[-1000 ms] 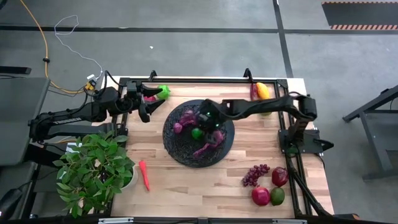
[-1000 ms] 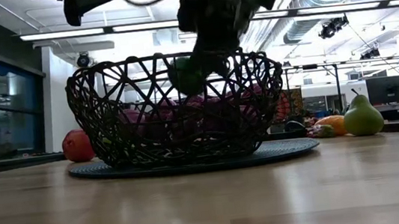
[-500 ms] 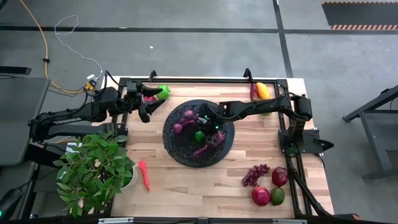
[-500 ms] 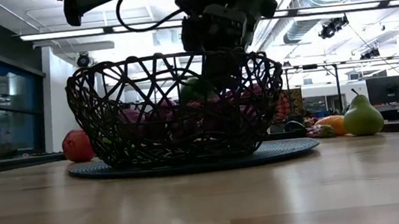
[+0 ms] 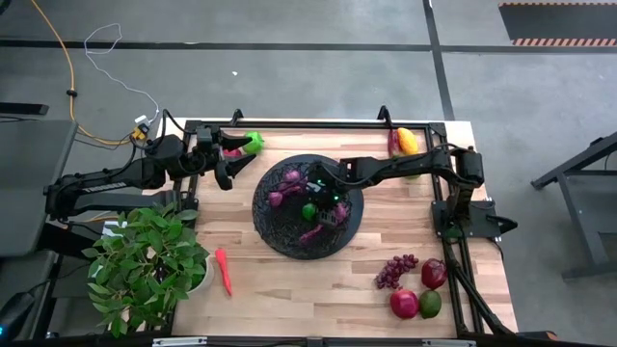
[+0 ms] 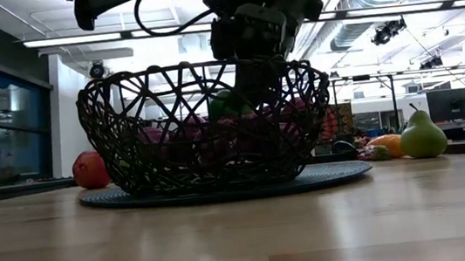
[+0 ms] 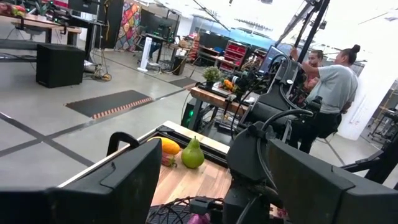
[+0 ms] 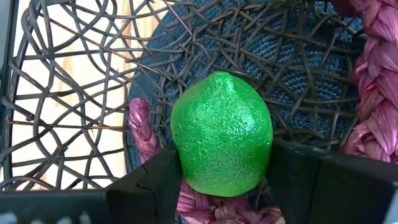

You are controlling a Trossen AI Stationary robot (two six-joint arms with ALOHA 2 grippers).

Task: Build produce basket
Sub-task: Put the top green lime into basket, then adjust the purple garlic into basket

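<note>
Basket (image 5: 289,231) on the counter (image 5: 289,284): the right claw (image 8: 224,171) reaches inside, holding a green lime (image 8: 222,132). The left claw (image 5: 231,166) waits spread wide near the counter's far edge.

Wood table (image 5: 289,280) w/ basket (image 5: 280,231) centre, potted plant (image 5: 145,265), pepper (image 5: 224,271), grapes (image 5: 395,271), mango (image 5: 408,141), round fruits (image 5: 418,297).

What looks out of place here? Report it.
Nothing stands out. The right gripper holds a green lime low inside the basket, which sits level on the table. The left gripper waits at the far edge. Remaining produce lies intact on the wood.
</note>
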